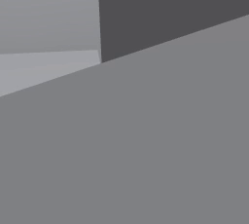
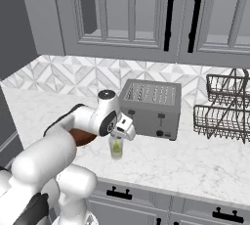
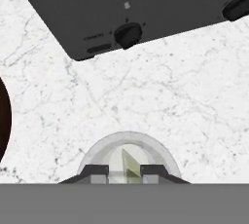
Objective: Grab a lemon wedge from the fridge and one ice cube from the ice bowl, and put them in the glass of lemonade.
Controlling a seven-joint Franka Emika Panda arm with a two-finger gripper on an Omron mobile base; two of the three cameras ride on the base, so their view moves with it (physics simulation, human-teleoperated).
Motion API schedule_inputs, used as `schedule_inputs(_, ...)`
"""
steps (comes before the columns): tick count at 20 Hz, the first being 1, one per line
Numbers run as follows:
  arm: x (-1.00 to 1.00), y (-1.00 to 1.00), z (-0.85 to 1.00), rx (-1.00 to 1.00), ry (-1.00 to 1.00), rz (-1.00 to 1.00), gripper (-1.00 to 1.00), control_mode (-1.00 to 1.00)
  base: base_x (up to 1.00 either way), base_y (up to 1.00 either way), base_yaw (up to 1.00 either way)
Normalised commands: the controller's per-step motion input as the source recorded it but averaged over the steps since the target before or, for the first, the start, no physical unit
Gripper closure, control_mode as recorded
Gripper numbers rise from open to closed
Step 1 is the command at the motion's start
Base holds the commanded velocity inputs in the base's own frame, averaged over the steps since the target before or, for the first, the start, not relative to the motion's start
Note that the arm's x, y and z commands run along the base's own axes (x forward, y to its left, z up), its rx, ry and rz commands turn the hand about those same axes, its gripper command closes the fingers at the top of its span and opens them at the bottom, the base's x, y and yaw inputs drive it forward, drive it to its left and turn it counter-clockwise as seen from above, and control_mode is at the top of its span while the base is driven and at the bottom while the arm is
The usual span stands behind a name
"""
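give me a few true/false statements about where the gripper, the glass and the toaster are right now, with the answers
1. The gripper hangs directly above the glass. True.
2. A lemon wedge sits inside the glass. True.
3. The glass stands on top of the toaster. False: it stands on the marble counter in front of the toaster.
4. The wire rack is left of the toaster in the right base view. False: it is to the toaster's right.
5. The wall cabinets have black handles. True.
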Motion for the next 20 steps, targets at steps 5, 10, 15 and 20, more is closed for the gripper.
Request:
schedule_inputs(5, 0.08, 0.00, -0.01, 0.00, 0.02, 0.00, 1.00, -1.00, 0.00, 0.00, 0.00)
schedule_inputs(10, 0.10, 0.00, 0.00, 0.00, 0.00, 0.00, -1.00, -1.00, 0.00, 0.00, 0.00)
schedule_inputs(15, 0.04, -0.06, 0.04, 0.00, 0.00, 0.00, -1.00, -1.00, 0.00, 0.00, 0.00)
schedule_inputs(20, -0.05, -0.11, 0.41, 0.02, -0.02, 0.00, -1.00, -1.00, 0.00, 0.00, 0.00)
